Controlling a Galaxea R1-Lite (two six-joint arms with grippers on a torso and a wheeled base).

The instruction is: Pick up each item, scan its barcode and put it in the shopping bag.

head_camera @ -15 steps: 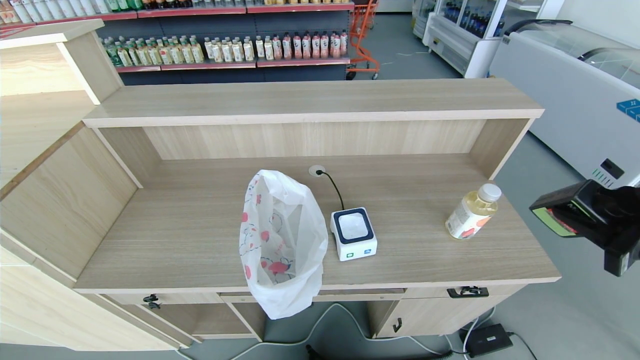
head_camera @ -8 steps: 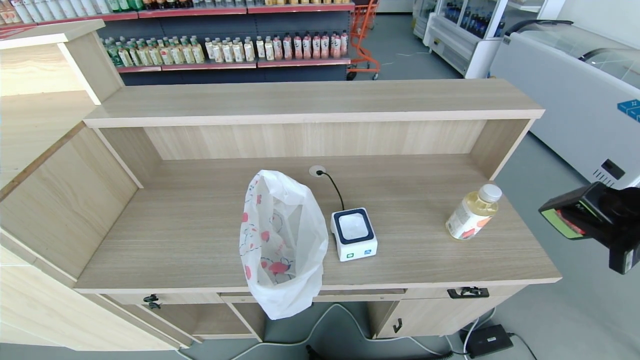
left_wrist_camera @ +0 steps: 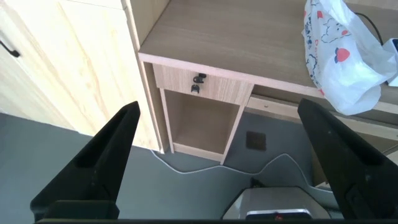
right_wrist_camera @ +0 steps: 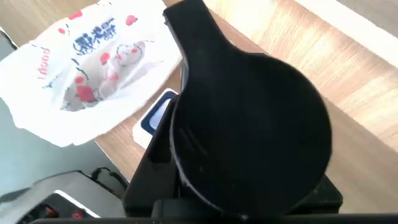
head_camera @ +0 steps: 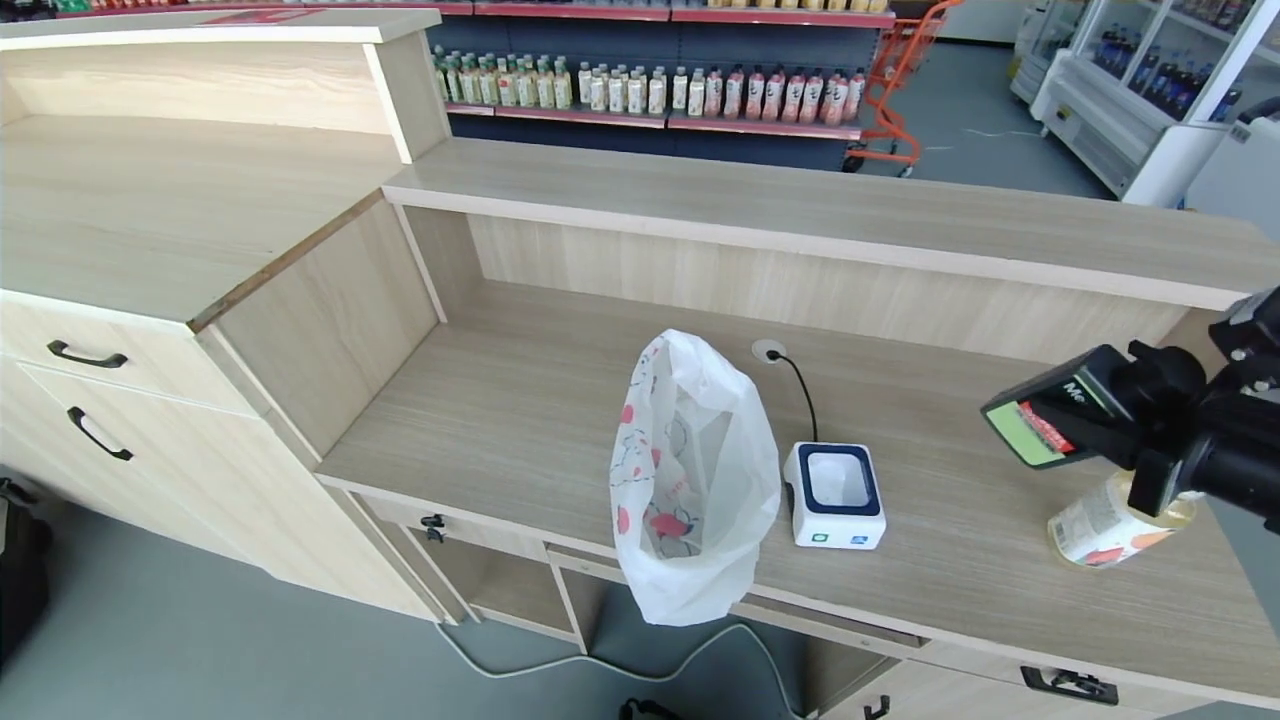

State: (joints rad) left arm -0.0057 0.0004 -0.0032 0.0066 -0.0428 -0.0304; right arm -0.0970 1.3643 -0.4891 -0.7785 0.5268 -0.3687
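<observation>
Camera on the head has swung, so the whole scene sits differently. Measured against the counter (head_camera: 520,400), the right claw (head_camera: 1150,450) has come in from beyond the right edge and now stands directly over the bottle (head_camera: 1105,525). Shopping bag (head_camera: 690,480) hangs over the counter's front edge, mouth open upward; whether it holds any item cannot be told. Scanner (head_camera: 836,495) sits just beside it, window up. Bottle stands upright near the front right corner, long axis vertical, top hidden behind the right arm. Right claw is partly closed on something. Left claw (left_wrist_camera: 219,112) is spread wide, before the counter's front edge.
</observation>
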